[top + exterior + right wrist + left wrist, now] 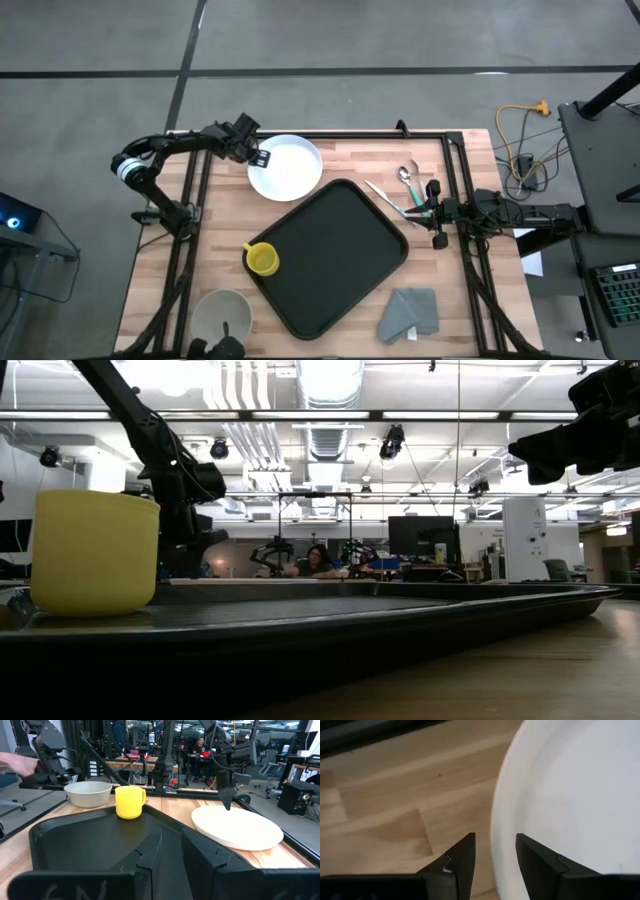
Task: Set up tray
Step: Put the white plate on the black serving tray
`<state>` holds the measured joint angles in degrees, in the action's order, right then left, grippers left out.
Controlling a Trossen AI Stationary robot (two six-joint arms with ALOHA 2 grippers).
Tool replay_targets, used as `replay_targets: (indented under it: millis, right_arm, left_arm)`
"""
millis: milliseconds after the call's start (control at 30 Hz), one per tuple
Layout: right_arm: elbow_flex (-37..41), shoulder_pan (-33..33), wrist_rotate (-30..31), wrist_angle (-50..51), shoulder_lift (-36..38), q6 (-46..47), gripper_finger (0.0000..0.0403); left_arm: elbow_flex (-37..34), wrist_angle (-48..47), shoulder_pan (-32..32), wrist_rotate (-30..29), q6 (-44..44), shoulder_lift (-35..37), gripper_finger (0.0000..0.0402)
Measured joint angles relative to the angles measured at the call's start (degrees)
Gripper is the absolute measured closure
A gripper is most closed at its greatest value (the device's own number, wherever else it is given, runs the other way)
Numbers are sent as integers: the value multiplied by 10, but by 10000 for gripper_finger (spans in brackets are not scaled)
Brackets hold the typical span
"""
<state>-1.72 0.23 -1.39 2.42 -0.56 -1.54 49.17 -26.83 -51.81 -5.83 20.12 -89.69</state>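
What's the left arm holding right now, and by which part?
Nothing yet. The left gripper is open, jaws straddling the white plate's rim at its outer edge, not closed on it. The right gripper is open and empty too.

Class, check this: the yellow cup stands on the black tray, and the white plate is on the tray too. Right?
Not quite. The yellow cup is on the black tray, but the white plate lies on the wooden table beside the tray, as the high view shows.
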Motion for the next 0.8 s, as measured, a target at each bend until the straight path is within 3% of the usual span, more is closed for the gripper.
replay_targets:
  millis: [800]
  right_arm:
    - [0, 0, 0, 0, 0, 0, 335]
  left_arm:
    - [-32, 25, 0, 8, -2, 0, 283]
